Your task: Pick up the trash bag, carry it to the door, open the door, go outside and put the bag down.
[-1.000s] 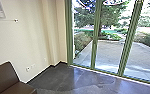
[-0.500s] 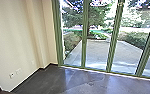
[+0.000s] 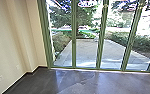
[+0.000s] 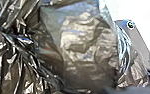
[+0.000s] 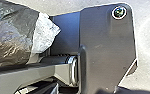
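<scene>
The trash bag (image 4: 86, 50) is apparently hanging inside the glass doors (image 3: 74, 50); opening and outdoor set-down are remaining; I cannot tell the jaws' state.

Your head cam faces the glass wall (image 3: 101, 37), angled down. Both wrist cams, close in, share the trash bag (image 4: 83, 42).

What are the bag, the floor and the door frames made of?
The bag looks like thin plastic film, dark and glossy: it crumples into sharp, shiny creases. The floor seems to be smooth stone or polished concrete, since it reflects daylight softly; I can't tell which. The frames look like green-painted metal, though painted wood is possible.
</scene>
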